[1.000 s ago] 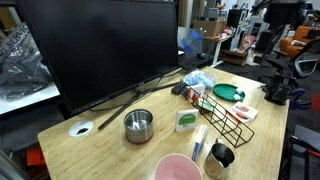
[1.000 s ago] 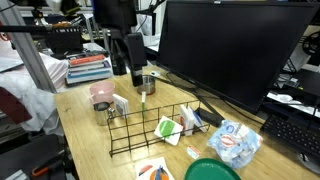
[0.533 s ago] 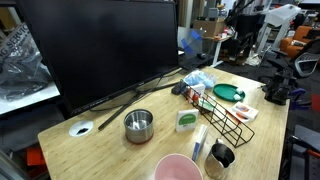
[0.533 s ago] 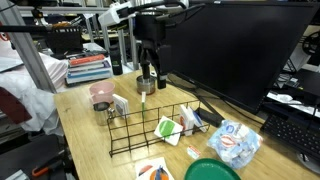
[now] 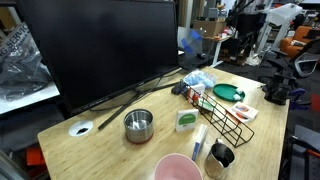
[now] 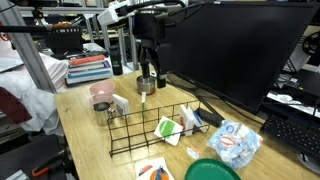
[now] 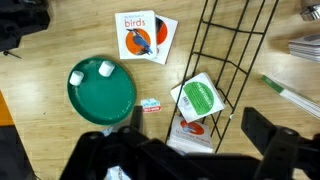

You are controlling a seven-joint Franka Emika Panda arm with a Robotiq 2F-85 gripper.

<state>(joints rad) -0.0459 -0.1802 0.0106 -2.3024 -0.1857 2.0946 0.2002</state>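
Hovering high over the desk, the hand is hanging released, jaws spread wide, grasping nothing. Below it in the wrist view, a green-labelled packet is lying against the wire rack, with a green plate near it. This looks like an approach stage. Reaching the packet would call for a long, straight descent. The rack's wires are crowding one side, while bare wood is showing toward the plate.
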